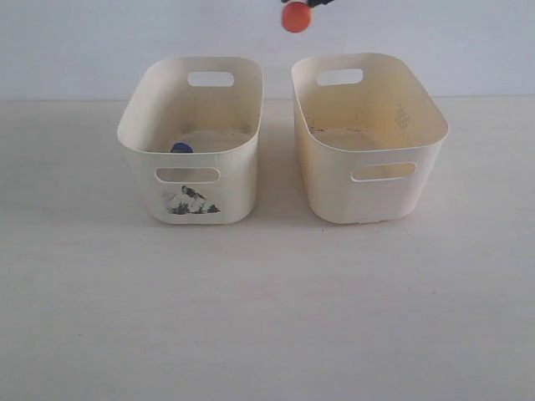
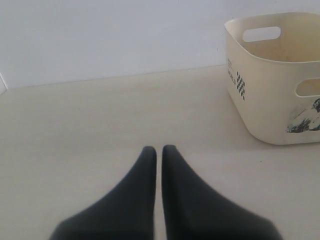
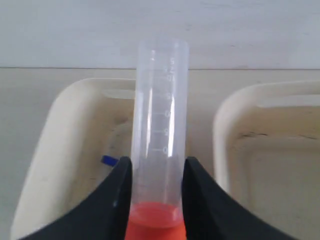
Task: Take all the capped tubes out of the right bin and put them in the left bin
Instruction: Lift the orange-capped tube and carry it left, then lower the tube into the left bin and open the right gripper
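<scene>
A clear graduated capped tube (image 3: 160, 110) is clamped between the black fingers of the right gripper (image 3: 157, 162), which grip it low on the barrel, just above its orange cap (image 3: 155, 220), so that the closed end points away from the wrist camera. In the exterior view only that orange cap (image 1: 296, 17) and a sliver of dark gripper show, at the top centre of the frame, high over the narrow strip between the two tubs and just about level with the inner rim of the right bin (image 1: 334, 196). The left bin (image 1: 238, 188), marked by a mountain print (image 1: 191, 201) on its front, stands at centre left on the pale table (image 1: 251, 317). The plain cream right bin stands just beside it at centre right, and the two do not touch. A blue cap (image 1: 181, 149) peeks over the near rim of the left bin, low inside it, and it shows again in the right wrist view (image 3: 108, 160). The tube it belongs to is hidden. The left gripper (image 2: 159, 150) hangs low over bare table with its dark fingers drawn together, only a hairline gap between them and nothing held, and the left bin (image 2: 260, 100) sits well off to one side.
</scene>
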### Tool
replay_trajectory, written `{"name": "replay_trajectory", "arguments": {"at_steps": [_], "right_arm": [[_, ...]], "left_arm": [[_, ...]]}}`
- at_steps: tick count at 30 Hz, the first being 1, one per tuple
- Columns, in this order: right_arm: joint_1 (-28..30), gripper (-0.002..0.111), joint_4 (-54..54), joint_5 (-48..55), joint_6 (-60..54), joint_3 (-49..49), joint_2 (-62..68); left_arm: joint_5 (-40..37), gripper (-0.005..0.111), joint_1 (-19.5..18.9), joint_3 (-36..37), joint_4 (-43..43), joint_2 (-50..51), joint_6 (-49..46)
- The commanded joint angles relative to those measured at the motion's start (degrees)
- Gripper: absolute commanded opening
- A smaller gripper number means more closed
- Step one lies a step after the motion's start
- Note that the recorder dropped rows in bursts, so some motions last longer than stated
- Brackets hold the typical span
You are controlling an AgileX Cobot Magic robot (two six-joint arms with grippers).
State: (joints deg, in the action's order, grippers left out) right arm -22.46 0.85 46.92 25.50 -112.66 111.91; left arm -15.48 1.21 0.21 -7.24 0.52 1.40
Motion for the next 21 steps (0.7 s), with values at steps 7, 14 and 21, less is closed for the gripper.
{"name": "replay_trajectory", "arguments": {"at_steps": [7, 14, 21], "right_arm": [[-8.53, 0.000, -2.74, -8.38, -1.95, -0.03, 6.72], [-9.63, 0.000, -3.18, -9.42, -1.95, -0.03, 10.19], [-9.99, 0.003, -3.18, -13.80, -3.75, -0.03, 10.56]], "left_arm": [[0.54, 0.004, -0.06, -0.21, 0.64, -0.10, 0.66], [0.54, 0.004, -0.06, -0.21, 0.64, -0.10, 0.66], [0.54, 0.004, -0.06, -0.21, 0.64, -0.10, 0.66]]}}
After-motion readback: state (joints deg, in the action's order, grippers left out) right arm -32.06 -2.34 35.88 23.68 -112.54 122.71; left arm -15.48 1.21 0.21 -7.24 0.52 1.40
